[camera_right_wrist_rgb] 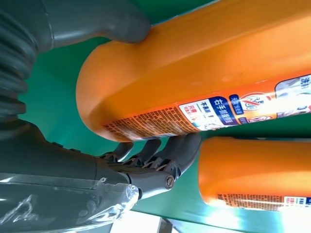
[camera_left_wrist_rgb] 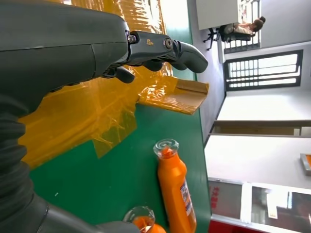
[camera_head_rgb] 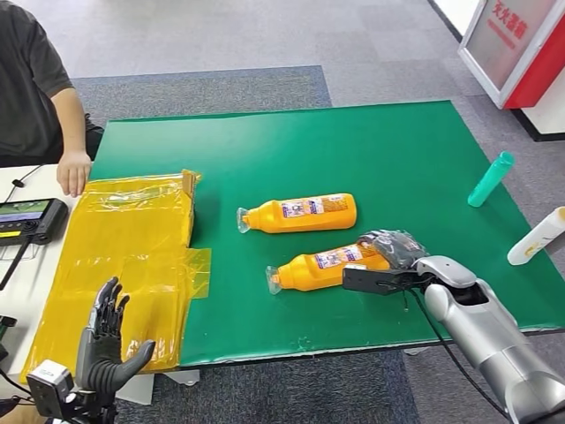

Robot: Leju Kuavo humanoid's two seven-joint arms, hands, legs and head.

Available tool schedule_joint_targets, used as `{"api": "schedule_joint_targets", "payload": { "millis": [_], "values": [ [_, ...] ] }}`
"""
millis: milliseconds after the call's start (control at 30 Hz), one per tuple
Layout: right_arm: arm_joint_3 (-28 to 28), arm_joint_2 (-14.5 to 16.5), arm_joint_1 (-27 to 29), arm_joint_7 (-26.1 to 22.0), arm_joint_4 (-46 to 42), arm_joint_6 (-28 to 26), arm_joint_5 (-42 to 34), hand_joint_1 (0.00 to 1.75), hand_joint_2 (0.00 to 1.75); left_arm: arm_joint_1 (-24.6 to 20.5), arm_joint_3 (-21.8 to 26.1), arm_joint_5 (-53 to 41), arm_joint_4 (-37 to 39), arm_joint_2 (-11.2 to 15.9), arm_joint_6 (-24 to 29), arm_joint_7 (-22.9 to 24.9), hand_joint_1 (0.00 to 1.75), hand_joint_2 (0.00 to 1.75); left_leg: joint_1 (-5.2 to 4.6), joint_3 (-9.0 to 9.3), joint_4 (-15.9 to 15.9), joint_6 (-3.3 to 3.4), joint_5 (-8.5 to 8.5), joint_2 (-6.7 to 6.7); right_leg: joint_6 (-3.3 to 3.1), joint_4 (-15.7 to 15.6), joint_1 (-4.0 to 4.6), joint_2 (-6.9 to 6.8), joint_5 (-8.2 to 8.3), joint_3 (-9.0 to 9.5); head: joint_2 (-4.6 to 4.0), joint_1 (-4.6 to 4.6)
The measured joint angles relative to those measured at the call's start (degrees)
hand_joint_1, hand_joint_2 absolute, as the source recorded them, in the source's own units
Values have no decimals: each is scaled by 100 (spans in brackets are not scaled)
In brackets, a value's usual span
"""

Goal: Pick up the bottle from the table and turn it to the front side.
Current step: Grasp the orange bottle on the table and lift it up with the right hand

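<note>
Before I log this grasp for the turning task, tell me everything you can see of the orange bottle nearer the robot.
The nearer orange bottle looks like glossy plastic, with a clear cap toward the robot's left and a white, blue and red printed label along its side. It lies on its side on the green table, roughly parallel to the second orange bottle beyond it. The right hand wraps its base end: in the right wrist view the thumb presses one side and the fingers curl against the other.

Grey carpet floor (camera_head_rgb: 233, 40) surrounds green table (camera_head_rgb: 400, 150).
</note>
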Motion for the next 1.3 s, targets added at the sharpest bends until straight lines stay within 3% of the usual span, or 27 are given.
{"api": "schedule_joint_targets", "payload": {
  "millis": [400, 533, 933, 1167, 1300],
  "values": [
    [257, -1, -240, 143, 41, 464, 99, 0, 175, -107, -27, 258, -35, -42, -6, 0, 0, 175, -3, -19, 0, 2, 18, -1, 5, 1, -3, -2, 10, -16, 0, 1],
    [327, 0, -270, 157, 67, 480, 99, 174, 175, -109, -28, 279, -35, -44, -6, 0, 0, 175, -3, -26, 0, 2, 17, -1, 5, 1, -3, -2, 10, -22, 0, 1],
    [429, -1, -350, 85, 115, 505, 0, 175, 175, -110, -28, 310, -34, -43, -1, 0, 0, 175, -2, -30, 0, 2, 17, -1, 5, 1, -2, -2, 9, -27, 0, 1],
    [192, 4, 222, -61, -53, -538, -263, 175, 175, 4, -12, 125, -28, -29, -106, 0, 0, 175, -2, -31, 0, 0, 12, -4, 4, 0, -2, -4, 5, -26, 0, 0],
    [-132, 10, 809, -54, -585, -814, -331, 175, 175, 33, -7, 66, -26, -44, -255, 0, 0, 175, -2, -33, 0, -1, 10, -6, 4, 0, -2, -5, 3, -27, 0, 0]
  ]
}}
